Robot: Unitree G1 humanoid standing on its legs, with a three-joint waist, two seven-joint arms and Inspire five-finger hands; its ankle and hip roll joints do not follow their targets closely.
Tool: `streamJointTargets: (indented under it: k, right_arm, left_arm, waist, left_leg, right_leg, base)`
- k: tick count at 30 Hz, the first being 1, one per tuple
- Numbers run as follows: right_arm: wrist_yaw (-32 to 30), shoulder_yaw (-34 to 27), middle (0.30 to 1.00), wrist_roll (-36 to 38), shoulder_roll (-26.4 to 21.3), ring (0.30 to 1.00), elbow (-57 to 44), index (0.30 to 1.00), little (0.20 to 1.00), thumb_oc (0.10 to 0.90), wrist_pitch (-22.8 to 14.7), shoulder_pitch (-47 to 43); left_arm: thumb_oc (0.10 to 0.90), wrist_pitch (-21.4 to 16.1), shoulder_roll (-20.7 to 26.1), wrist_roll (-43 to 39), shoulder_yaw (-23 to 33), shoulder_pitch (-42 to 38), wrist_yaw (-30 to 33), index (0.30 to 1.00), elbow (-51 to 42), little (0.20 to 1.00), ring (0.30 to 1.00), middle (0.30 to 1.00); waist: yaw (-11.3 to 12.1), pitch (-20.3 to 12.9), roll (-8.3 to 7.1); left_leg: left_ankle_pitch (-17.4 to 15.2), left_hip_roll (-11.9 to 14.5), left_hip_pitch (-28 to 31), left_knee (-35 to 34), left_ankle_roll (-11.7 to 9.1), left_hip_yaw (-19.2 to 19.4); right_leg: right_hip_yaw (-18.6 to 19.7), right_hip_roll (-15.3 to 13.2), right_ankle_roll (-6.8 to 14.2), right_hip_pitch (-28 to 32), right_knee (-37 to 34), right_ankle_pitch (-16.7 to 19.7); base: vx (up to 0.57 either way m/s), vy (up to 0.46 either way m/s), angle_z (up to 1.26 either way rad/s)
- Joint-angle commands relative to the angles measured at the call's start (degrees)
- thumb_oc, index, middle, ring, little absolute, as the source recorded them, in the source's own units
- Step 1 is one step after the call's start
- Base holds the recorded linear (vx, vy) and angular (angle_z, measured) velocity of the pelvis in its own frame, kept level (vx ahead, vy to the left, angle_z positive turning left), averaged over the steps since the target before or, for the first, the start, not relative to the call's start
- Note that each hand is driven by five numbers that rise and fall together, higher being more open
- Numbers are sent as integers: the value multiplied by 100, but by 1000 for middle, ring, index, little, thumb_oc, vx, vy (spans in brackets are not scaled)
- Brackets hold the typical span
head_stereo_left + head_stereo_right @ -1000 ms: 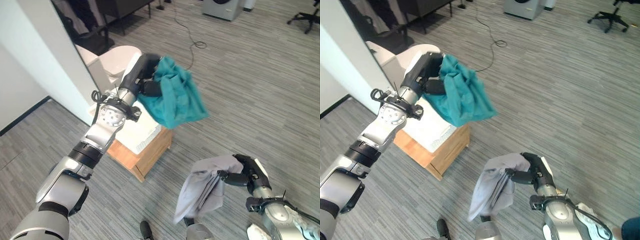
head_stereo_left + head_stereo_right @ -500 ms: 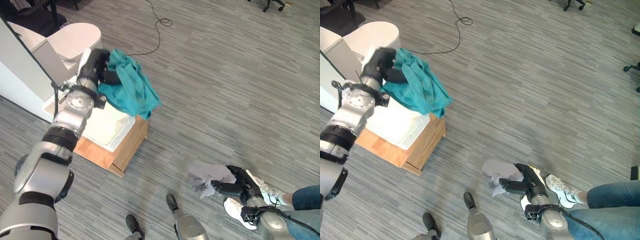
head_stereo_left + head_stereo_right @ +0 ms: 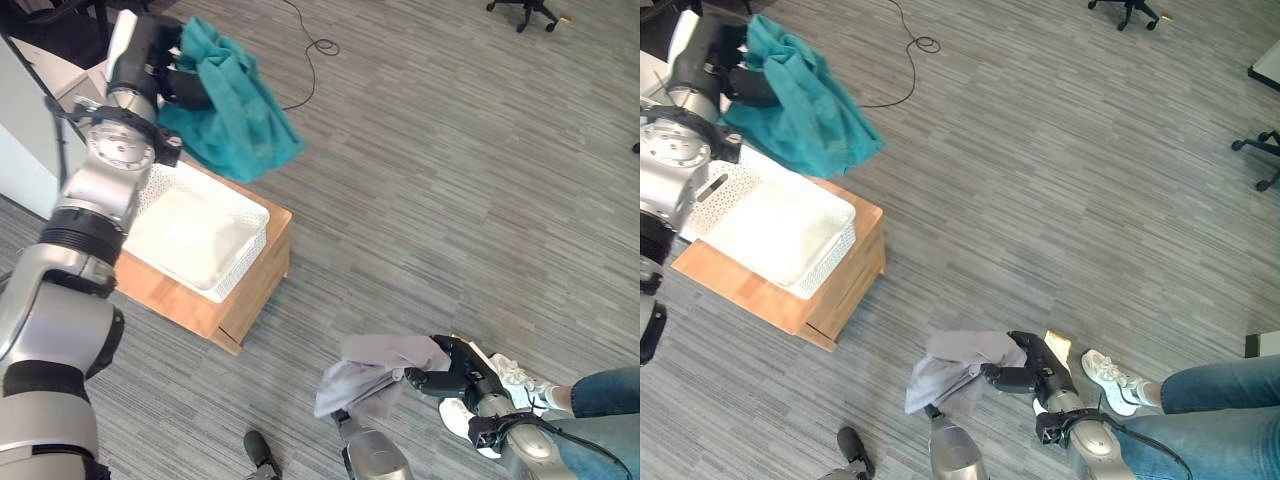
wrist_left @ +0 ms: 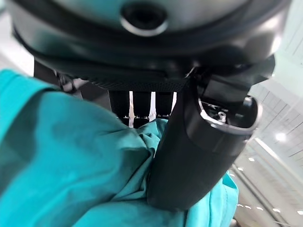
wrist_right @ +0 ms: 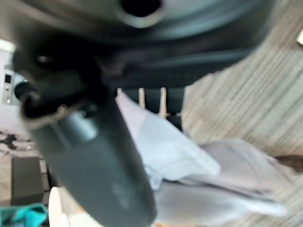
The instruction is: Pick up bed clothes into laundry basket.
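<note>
My left hand (image 3: 160,62) is clamped on the teal garment (image 3: 232,115), thumb pressing the cloth against the curled fingers; the left wrist view shows the fabric bunched tight under the thumb (image 4: 189,156). The cloth hangs down from that hand and out to its right, with the lowest folds drooping past the far rim of the white laundry basket (image 3: 200,235), so most of it is not yet over the basket's opening. The basket lies below and on my side of the hand, on a low wooden stand (image 3: 245,300).

To do this well, I would draw the hand back toward me until the hanging bulk sits over the middle of the basket, then lower it so the trailing folds settle inside before I let the fingers open. Releasing from where it is now would, I think, leave cloth draped over the rim or on the floor.

My right hand (image 3: 455,375) is low and well apart from the basket, fingers curled round a grey garment (image 3: 370,370) that trails from it toward the floor. A person's leg and white shoe (image 3: 1115,378) are just beyond that hand, so I would lift it straight up first.
</note>
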Motion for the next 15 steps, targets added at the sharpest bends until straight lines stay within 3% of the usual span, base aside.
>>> streamJointTargets:
  k: [1,15]
  right_arm:
    - [171,-340,300,212,-149,300,-49,300,300,400,-446,-57]
    - [264,-221,300,201,-220,300,-176,300,300,400,-464,-46]
  left_arm:
    - [400,-460,411,291,-157,-1431,384,300,177,300,300,300]
    - [400,-209,592,1052,-471,-1707,462,300,856,300,300,300]
  waist:
    - [313,-589,-106]
    - [376,-662,-226]
  left_leg:
    - [-351,52,191,6,-193,-207]
    - [-382,76,159,6,-183,-234]
  right_leg:
    - [-289,-387,764,260,88,-461]
    - [-441,-406,806,283,85,-456]
  base:
    - [12,16,-4]
    - [6,1,0]
